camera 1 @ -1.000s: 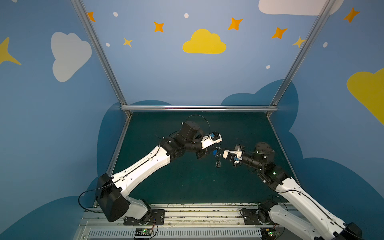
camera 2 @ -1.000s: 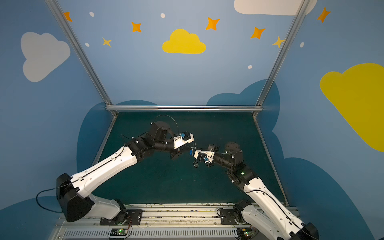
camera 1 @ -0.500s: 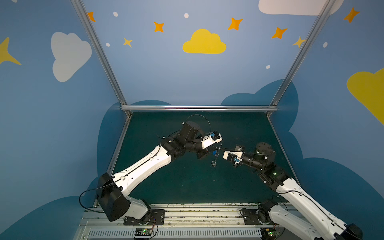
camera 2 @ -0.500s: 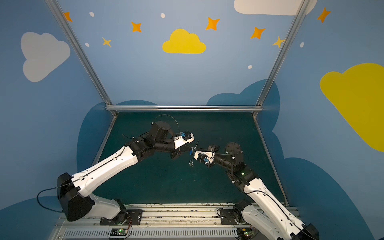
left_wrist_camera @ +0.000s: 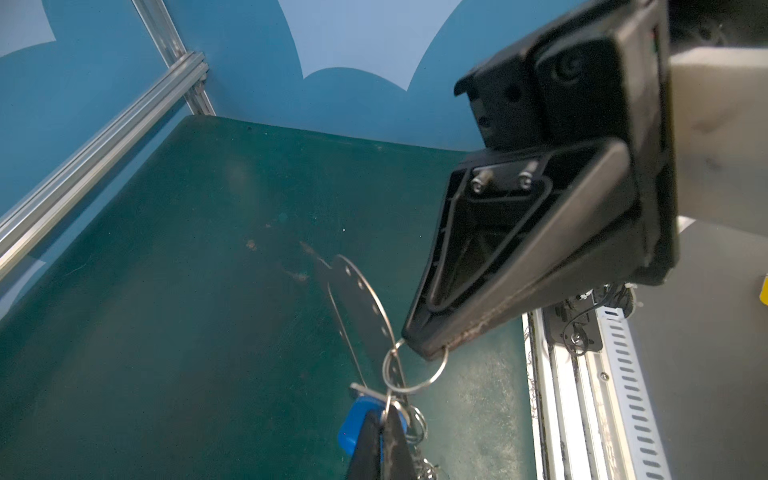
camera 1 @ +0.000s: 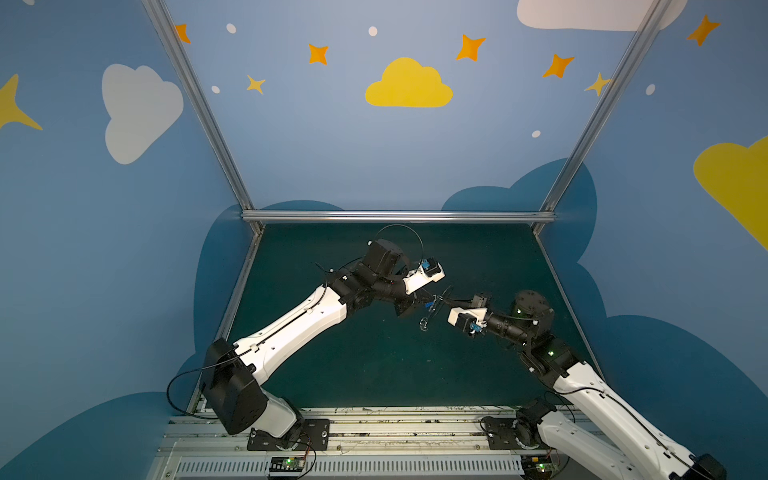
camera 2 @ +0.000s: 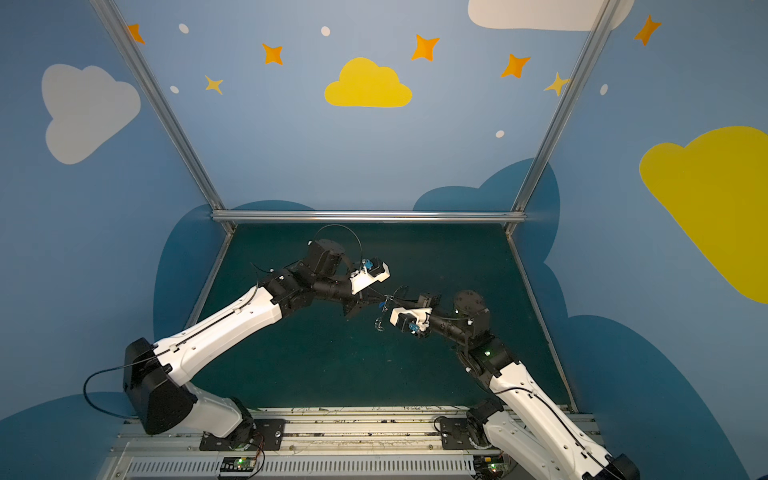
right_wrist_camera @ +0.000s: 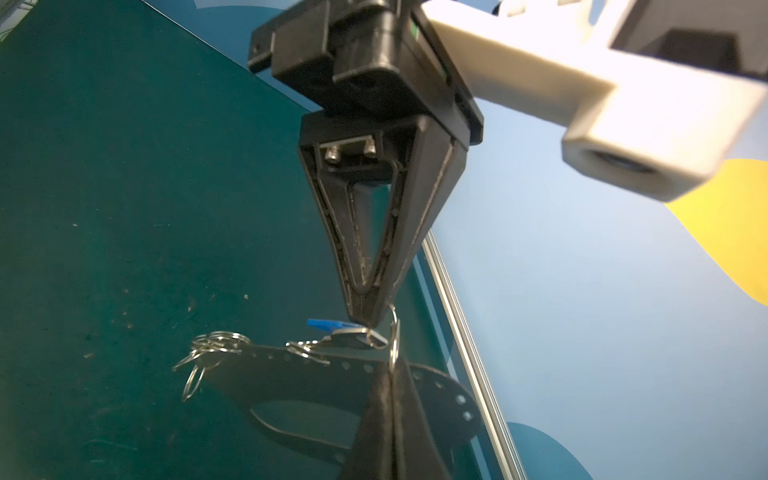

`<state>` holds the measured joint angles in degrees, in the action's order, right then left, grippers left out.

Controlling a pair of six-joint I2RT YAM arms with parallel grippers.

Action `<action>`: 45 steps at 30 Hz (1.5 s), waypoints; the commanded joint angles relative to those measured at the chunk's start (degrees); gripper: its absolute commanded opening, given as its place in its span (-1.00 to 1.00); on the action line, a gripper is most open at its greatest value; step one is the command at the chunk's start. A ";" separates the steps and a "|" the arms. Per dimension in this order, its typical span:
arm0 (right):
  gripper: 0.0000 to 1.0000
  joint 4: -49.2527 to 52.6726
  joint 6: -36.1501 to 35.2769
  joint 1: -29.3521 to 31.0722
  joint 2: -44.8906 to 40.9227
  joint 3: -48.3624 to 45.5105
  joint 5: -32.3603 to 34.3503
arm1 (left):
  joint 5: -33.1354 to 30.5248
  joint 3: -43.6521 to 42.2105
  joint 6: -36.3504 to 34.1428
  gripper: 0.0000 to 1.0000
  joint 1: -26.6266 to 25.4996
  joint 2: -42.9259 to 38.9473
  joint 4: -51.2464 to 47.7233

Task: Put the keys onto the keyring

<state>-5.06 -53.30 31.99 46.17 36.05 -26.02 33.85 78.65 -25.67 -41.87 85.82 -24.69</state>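
- the right claw, black with tapering fingers, is clenched on a large silver wire split ring [left_wrist_camera: 419, 374], pinching the ring's arc at its very tip.
- that split ring runs through an edge hole of the flat grey handbag-shaped metal keyring [right_wrist_camera: 291, 374], which hangs in the air, clear of the dark green mat [left_wrist_camera: 166, 291].
- the left claw is clenched as well. its tip bears on the small key with a bright blue plastic head and a short silver blade [right_wrist_camera: 326, 323], just where blue meets silver, and it seems to grasp the key there.
- the key lies just beside the keyring's holed edge, roughly level with it, and its silver part is close against the large split ring. whether the ring has entered the key's hole cannot be told.
- a bunch of small silver rings [right_wrist_camera: 212, 345] dangles from one end of the keyring, away from both claws.
- the keyring's oval handle cut-out shows in the right wrist view, partly hidden behind the right claw's shut fingers.
- in both top views the two claws meet tip to tip over the middle of the mat, with the small silver rings hanging just below the meeting point.
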 commanded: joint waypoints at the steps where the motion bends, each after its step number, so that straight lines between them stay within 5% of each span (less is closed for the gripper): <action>1: -1.00 -3.02 1.94 0.26 -1.26 -0.79 -1.48 | 2.42 2.02 0.76 -0.93 0.72 0.99 -0.70; 9: -1.00 -5.14 8.93 0.09 -0.85 -0.66 -0.11 | 5.08 2.73 0.55 -0.89 1.00 1.67 -1.80; 13: -1.00 -4.10 12.34 -0.13 0.03 -0.11 -1.49 | 3.05 2.11 -2.50 -0.41 1.02 0.22 -1.16; 18: -1.00 -4.36 16.34 -1.77 1.70 0.12 -6.49 | -1.42 -5.79 -9.05 -0.10 0.73 -5.46 7.38; 22: -1.00 -7.31 19.34 -2.83 2.93 -0.19 -9.15 | -3.34 -12.73 -11.27 -0.09 0.52 -10.40 16.49; 32: -1.00 -7.80 23.44 -4.13 6.94 2.09 -20.22 | -0.89 -10.18 -15.49 -0.18 -0.33 -9.44 13.88; 45: -1.00 -8.03 23.54 -4.13 6.65 2.11 -20.61 | 0.84 -8.69 -17.42 -0.39 -0.63 -8.28 8.37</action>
<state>-11.35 -30.41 27.94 53.54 35.68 -45.34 33.95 68.69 -42.13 -42.28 77.23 -14.31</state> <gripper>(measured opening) 0.047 0.304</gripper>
